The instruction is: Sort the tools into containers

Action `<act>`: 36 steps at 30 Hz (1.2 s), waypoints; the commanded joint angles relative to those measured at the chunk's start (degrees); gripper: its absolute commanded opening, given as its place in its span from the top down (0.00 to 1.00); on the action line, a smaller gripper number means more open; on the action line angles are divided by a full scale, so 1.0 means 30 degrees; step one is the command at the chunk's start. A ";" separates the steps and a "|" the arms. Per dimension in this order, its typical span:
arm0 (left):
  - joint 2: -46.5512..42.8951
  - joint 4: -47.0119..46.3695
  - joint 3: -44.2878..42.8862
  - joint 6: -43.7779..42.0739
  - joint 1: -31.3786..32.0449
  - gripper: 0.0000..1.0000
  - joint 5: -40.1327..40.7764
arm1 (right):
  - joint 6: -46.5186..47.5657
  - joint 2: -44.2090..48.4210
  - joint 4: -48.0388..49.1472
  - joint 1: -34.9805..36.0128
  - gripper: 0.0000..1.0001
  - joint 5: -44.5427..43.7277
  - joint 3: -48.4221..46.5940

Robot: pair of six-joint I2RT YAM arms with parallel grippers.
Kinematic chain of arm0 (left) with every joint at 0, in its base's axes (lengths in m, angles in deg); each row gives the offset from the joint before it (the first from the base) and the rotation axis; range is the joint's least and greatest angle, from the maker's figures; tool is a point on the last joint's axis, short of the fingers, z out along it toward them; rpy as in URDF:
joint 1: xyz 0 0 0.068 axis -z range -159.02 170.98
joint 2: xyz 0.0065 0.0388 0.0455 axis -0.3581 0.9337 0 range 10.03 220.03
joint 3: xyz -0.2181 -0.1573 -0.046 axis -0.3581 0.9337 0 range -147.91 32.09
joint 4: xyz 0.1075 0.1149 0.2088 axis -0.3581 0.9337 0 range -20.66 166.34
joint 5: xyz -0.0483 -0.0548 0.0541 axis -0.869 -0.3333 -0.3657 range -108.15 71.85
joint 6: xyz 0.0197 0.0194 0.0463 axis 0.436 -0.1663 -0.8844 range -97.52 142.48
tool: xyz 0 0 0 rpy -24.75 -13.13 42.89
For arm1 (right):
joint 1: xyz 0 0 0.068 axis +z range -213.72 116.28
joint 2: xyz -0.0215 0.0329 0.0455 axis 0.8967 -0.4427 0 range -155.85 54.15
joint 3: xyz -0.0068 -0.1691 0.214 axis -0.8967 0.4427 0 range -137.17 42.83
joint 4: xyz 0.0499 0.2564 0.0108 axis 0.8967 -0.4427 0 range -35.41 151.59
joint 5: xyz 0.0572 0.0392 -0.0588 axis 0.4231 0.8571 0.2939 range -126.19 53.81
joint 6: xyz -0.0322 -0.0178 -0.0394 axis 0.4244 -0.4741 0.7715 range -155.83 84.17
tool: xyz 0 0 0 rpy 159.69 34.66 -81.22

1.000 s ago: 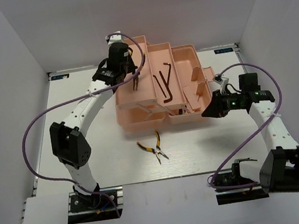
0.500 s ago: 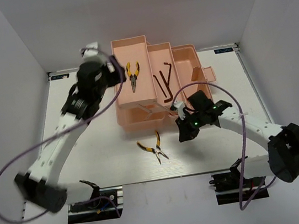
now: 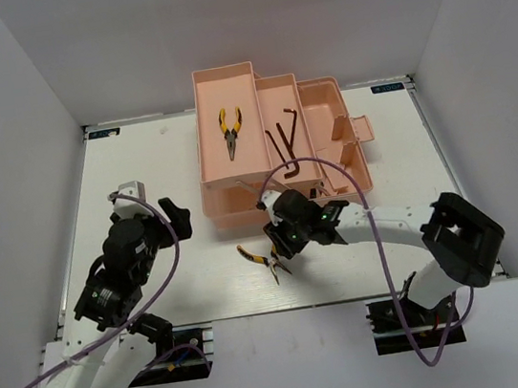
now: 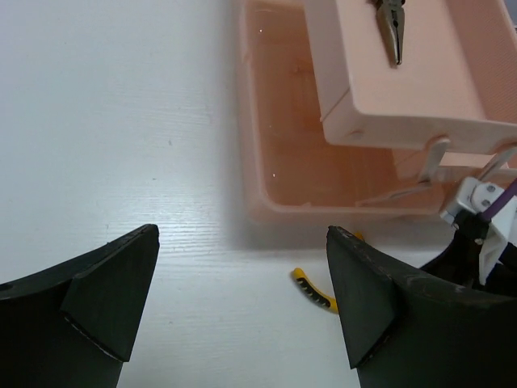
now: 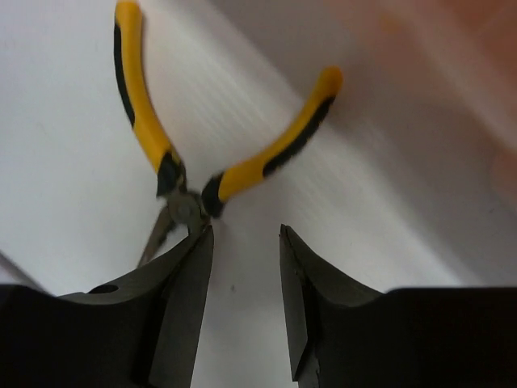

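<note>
One pair of yellow-handled pliers [image 3: 231, 132] lies in the left fold-out tray [image 3: 210, 157] of the salmon-pink toolbox [image 3: 335, 183]; its tip [image 4: 393, 32] also shows in the left wrist view. Dark hex keys [image 3: 286, 142] lie in the middle tray. A second pair of pliers [image 3: 266, 256] lies on the table in front of the box. My right gripper [image 5: 246, 234] hovers just above it, open and holding nothing, with the pivot [image 5: 187, 206] of the pliers at its left fingertip. My left gripper [image 4: 242, 267] stands wide open and empty over the table left of the box.
White walls close in the table on the left, right and back. The toolbox's open bottom bin [image 4: 275, 162] shows in the left wrist view, with a yellow handle [image 4: 315, 289] of the table pliers and part of the right arm [image 4: 485, 242] beyond it.
My left gripper opened over the left tray, left the pliers there and drew back toward the near left. My right arm swung from the box's right side to the table pliers and opened.
</note>
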 commanded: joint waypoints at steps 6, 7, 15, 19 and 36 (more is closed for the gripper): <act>-0.2085 0.1356 0.0733 0.0514 0.0018 0.05 0.0410 | -0.2429 -0.2543 0.0872 0.2010 0.55 -0.6526 -0.2853; -0.2259 0.1356 0.0733 0.0514 0.0018 0.05 0.0410 | -0.2547 -0.2781 0.0696 0.2069 0.55 -0.6761 -0.3145; -0.2437 0.1356 0.0909 0.0514 0.0018 0.05 0.0586 | -0.3428 -0.3983 0.0343 0.2187 0.58 -0.7524 -0.3089; -0.2437 0.1356 0.1083 0.0514 0.0018 0.05 0.0586 | -0.3398 -0.4219 -0.0183 0.2333 0.58 -0.6825 -0.2886; -0.2788 0.1181 0.1085 0.0514 0.0018 0.04 0.0586 | -0.0325 -0.3604 -0.0096 0.5144 0.64 -0.2047 -0.0512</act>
